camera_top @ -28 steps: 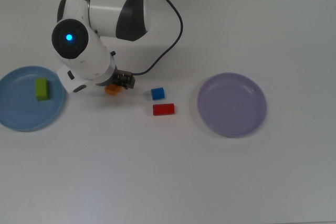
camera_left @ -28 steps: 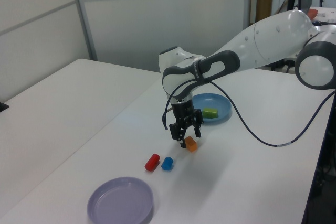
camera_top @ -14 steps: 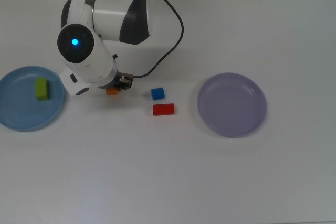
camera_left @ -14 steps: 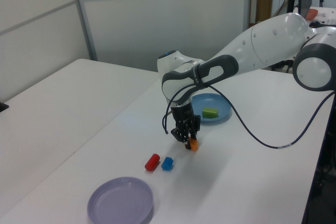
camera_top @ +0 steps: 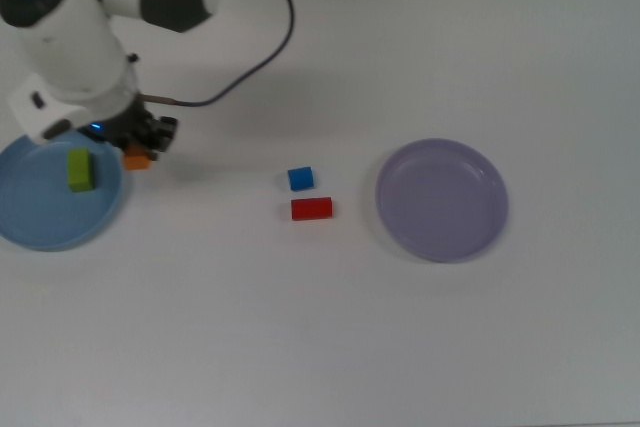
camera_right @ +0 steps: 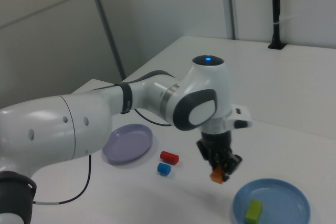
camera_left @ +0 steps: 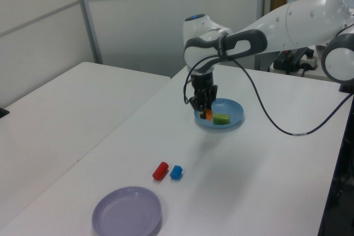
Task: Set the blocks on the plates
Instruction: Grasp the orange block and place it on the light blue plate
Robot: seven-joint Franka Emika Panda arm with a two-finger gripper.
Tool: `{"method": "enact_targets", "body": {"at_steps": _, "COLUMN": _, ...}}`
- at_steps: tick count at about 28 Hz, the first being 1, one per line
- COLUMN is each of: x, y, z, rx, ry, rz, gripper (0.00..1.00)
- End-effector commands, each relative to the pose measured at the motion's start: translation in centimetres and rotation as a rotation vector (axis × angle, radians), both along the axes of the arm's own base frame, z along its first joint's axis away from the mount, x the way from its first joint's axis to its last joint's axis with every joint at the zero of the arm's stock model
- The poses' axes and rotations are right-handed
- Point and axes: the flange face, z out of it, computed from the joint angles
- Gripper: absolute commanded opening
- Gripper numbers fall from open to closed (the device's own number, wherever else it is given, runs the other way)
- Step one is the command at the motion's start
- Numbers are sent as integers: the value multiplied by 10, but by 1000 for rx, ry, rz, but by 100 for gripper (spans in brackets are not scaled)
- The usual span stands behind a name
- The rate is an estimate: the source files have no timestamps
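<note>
My gripper (camera_top: 140, 152) (camera_left: 207, 113) (camera_right: 220, 174) is shut on the orange block (camera_top: 136, 158) (camera_left: 208, 115) (camera_right: 216, 177) and holds it in the air, by the rim of the light blue plate (camera_top: 35, 222) (camera_left: 235, 119) (camera_right: 286, 195). A lime-green block (camera_top: 79, 170) (camera_left: 221, 119) (camera_right: 253, 211) lies on that plate. The blue block (camera_top: 300, 178) (camera_left: 176, 172) (camera_right: 164, 169) and the red block (camera_top: 311, 208) (camera_left: 160, 171) (camera_right: 169, 157) rest side by side on the table. The lavender plate (camera_top: 441, 199) (camera_left: 126, 211) (camera_right: 128, 143) carries nothing.
A black cable (camera_top: 260, 47) (camera_left: 265, 120) trails from the arm above the table. The white table surface (camera_top: 330, 327) stretches around the plates. In the left view, a wall panel (camera_left: 50, 31) and equipment (camera_left: 293, 59) stand behind the table.
The gripper closed on the orange block, lifted it, and carried it towards the top view's left, to the edge of the light blue plate. The other blocks stayed put.
</note>
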Motion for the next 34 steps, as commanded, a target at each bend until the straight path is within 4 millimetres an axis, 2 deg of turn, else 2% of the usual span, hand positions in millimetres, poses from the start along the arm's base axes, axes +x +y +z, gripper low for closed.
{"method": "enact_targets", "body": {"at_steps": 1, "x": 4, "y": -41, "z": 5, "rx": -69, "ry": -112, "rz": 35, "gripper": 0}}
{"method": "enact_targets", "body": {"at_steps": 3, "x": 4, "y": -57, "z": 4, "rx": -91, "ry": -143, "rz": 39, "gripper": 0}}
{"method": "enact_targets", "body": {"at_steps": 6, "x": 5, "y": -76, "z": -14, "rx": -105, "ry": -161, "rz": 30, "gripper": 0}}
{"method": "enact_targets", "body": {"at_steps": 13, "x": 7, "y": -99, "z": -39, "rx": -167, "ry": -183, "rz": 34, "gripper": 0}}
{"method": "enact_targets", "body": {"at_steps": 18, "x": 4, "y": -108, "z": -58, "rx": -169, "ry": -157, "rz": 31, "gripper": 1}}
{"method": "enact_targets", "body": {"at_steps": 21, "x": 4, "y": -109, "z": -66, "rx": -166, "ry": -148, "rz": 32, "gripper": 8}}
{"method": "enact_targets", "body": {"at_steps": 22, "x": 5, "y": -108, "z": -66, "rx": -167, "ry": -148, "rz": 35, "gripper": 14}}
{"method": "enact_targets", "body": {"at_steps": 25, "x": 5, "y": -108, "z": -67, "rx": -166, "ry": -147, "rz": 35, "gripper": 18}}
{"method": "enact_targets", "body": {"at_steps": 26, "x": 5, "y": -108, "z": -67, "rx": -167, "ry": -146, "rz": 36, "gripper": 25}}
{"method": "enact_targets", "body": {"at_steps": 28, "x": 5, "y": -107, "z": -67, "rx": -166, "ry": -147, "rz": 35, "gripper": 78}}
{"method": "enact_targets", "body": {"at_steps": 29, "x": 5, "y": -106, "z": -67, "rx": -165, "ry": -148, "rz": 32, "gripper": 100}}
{"method": "enact_targets", "body": {"at_steps": 34, "x": 9, "y": -100, "z": -57, "rx": -161, "ry": -167, "rz": 25, "gripper": 100}}
